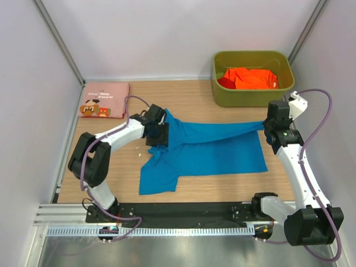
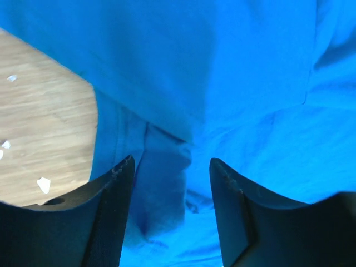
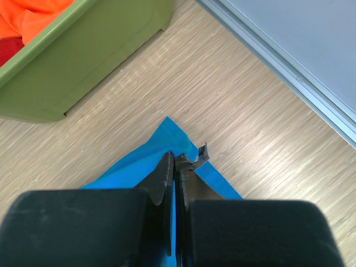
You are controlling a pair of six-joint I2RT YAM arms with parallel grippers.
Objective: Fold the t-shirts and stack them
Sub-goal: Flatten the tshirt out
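The blue t-shirt [image 1: 211, 147] lies spread on the table [image 1: 111, 181], the left gripper [image 1: 158, 136] over its left end, its far right corner stretched to the right gripper [image 1: 268, 125]. A folded pink t-shirt [image 1: 104, 100] lies far left; an orange t-shirt [image 1: 250, 78] sits in the green bin [image 1: 253, 54] far right.

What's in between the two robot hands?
The blue t-shirt spreads from the left gripper to the right gripper, seen in the top view.

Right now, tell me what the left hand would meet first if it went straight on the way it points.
The blue t-shirt: its bunched cloth lies straight ahead of the open left hand. How near it is, the picture does not show.
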